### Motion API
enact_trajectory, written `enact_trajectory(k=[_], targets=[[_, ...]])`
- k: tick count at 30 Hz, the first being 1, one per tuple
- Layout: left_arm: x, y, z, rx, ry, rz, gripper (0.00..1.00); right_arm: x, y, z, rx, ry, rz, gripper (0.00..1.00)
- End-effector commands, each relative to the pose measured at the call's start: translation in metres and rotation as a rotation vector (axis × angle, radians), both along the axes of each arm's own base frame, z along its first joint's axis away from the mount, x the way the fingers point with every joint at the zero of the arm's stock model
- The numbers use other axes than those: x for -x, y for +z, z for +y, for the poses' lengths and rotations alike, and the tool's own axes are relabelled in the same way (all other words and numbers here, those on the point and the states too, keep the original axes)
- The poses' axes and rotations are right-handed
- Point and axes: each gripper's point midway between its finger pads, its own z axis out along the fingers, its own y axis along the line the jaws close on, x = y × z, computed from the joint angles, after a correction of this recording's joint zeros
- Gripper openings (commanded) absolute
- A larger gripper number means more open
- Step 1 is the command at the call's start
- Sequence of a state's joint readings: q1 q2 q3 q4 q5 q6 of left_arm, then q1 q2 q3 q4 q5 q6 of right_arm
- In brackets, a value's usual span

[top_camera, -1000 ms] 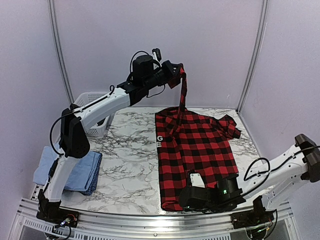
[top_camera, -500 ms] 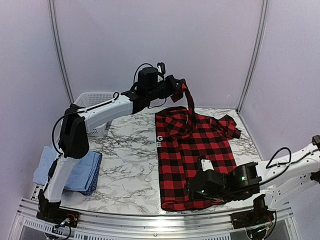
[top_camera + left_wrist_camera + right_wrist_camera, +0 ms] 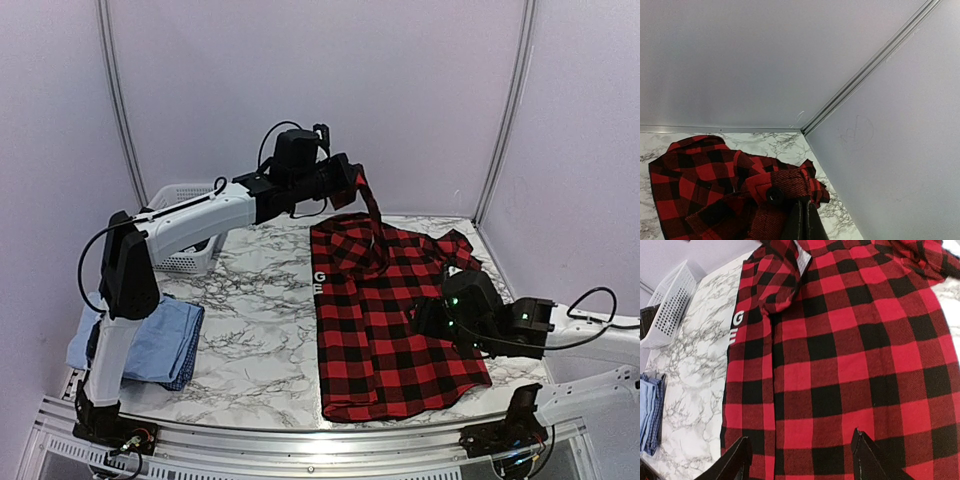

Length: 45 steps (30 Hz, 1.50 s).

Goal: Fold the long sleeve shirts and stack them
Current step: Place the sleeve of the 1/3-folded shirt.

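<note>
The red-and-black flannel shirt [image 3: 390, 320] lies flat on the right half of the marble table, white lettering [image 3: 319, 282] on its left edge. One sleeve rises from it to my left gripper [image 3: 352, 183], held high near the back wall. In the left wrist view that gripper [image 3: 803, 206] is shut on the buttoned sleeve cuff [image 3: 790, 182]. My right gripper [image 3: 428, 318] hovers over the shirt's right side. Its fingers [image 3: 742, 452] stand wide apart above the checked cloth [image 3: 840, 355] with nothing between them. The light blue shirt [image 3: 150, 340] lies folded at the table's left edge.
A white mesh basket [image 3: 185, 205] stands at the back left, and also shows in the right wrist view as the basket [image 3: 670, 305]. Bare marble [image 3: 250, 310] lies between the two shirts. Pale walls close in the back and right of the table [image 3: 500, 290].
My right gripper has opened, let go of the shirt's lower hem and moved up and to the right over the shirt. My left gripper has lowered the sleeve slightly.
</note>
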<state>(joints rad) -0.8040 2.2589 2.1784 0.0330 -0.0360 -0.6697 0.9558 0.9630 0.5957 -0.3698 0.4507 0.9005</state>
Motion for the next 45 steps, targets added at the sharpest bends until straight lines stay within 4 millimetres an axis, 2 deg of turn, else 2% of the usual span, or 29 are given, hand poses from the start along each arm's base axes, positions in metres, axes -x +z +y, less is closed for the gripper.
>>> enact_trajectory(k=[1, 7, 12, 17, 22, 28, 32, 37, 39, 42, 45], targets=[[0.027, -0.025, 0.017, -0.193, 0.075, 0.059, 0.0, -0.03, 0.013, -0.002, -0.007, 0.062, -0.057, 0.64], [0.064, -0.078, 0.033, -0.425, 0.112, 0.157, 0.0, -0.061, 0.018, -0.003, -0.005, 0.105, -0.073, 0.64], [0.101, -0.12, 0.043, -0.58, 0.073, 0.237, 0.0, -0.071, 0.014, 0.011, 0.004, 0.156, -0.061, 0.65], [0.138, -0.158, 0.044, -0.704, -0.013, 0.312, 0.0, -0.077, 0.007, 0.017, 0.016, 0.175, -0.053, 0.65], [0.171, -0.185, 0.043, -0.767, -0.083, 0.365, 0.0, -0.082, 0.003, 0.019, 0.032, 0.183, -0.046, 0.66], [0.201, -0.204, 0.024, -0.81, -0.18, 0.386, 0.02, -0.083, -0.003, 0.022, 0.033, 0.192, -0.034, 0.66], [0.21, -0.209, 0.014, -0.816, -0.233, 0.398, 0.17, -0.082, -0.006, 0.022, 0.038, 0.196, -0.026, 0.66], [0.209, -0.186, 0.022, -0.786, -0.22, 0.38, 0.53, -0.086, -0.014, 0.017, 0.072, 0.191, -0.009, 0.67], [0.2, -0.178, 0.033, -0.757, -0.192, 0.395, 0.63, -0.09, -0.018, 0.016, 0.082, 0.195, 0.002, 0.67], [0.18, -0.181, 0.054, -0.745, -0.142, 0.431, 0.67, -0.097, -0.023, 0.021, 0.093, 0.211, 0.017, 0.67], [0.155, -0.195, 0.073, -0.694, -0.117, 0.501, 0.64, -0.105, -0.026, 0.027, 0.107, 0.217, 0.031, 0.67]])
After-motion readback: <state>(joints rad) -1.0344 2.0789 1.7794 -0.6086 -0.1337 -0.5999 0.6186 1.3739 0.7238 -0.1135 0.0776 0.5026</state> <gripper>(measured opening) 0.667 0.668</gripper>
